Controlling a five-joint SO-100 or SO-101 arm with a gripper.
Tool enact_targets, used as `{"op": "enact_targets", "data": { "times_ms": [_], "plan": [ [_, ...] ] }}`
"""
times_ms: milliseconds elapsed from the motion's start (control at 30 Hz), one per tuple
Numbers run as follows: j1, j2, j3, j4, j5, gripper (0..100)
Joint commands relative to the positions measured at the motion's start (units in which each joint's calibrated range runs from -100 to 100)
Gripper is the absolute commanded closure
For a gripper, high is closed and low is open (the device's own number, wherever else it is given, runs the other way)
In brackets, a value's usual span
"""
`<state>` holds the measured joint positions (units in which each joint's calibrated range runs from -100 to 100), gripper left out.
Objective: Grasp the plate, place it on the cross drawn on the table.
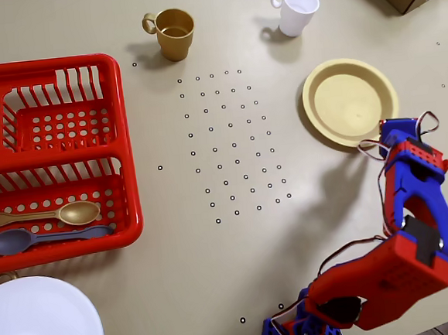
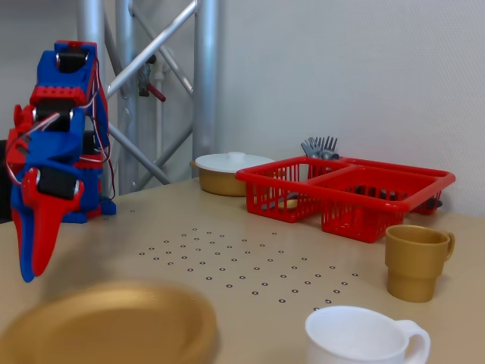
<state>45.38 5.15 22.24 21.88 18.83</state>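
One plate point(image 1: 350, 102), two cups point(image 1: 174, 32) point(image 1: 297, 9), two spoons point(image 1: 61, 214) point(image 1: 28, 239).

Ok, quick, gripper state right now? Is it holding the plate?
Gripper: holding nothing, raised above the plate, which lies flat on the table. Open or shut: cannot tell.

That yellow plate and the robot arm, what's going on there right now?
The plate lies flat on the table, near the white cup. The red and blue arm's gripper hangs just above the plate's near edge and grips nothing. The cross cannot be seen, so whether the plate sits on it cannot be told. The tan cup and red rack are untouched.
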Motion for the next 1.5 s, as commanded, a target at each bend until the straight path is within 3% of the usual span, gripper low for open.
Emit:
{"op": "enact_targets", "data": {
  "times_ms": [0,233,467,667,1133,1467],
  "plan": [
    [0.71,-8.02,2.42,-2.76,0.44,88],
    [-1.02,-20.02,11.85,-3.00,-2.59,85],
    [-8.19,-34.56,18.46,-2.12,-4.40,88],
    [-18.75,-41.50,20.19,-2.12,-10.40,100],
    [-36.77,-64.57,33.06,-0.43,-22.95,100],
    [-46.96,-83.85,47.39,11.57,-22.56,100]
  ]
}}
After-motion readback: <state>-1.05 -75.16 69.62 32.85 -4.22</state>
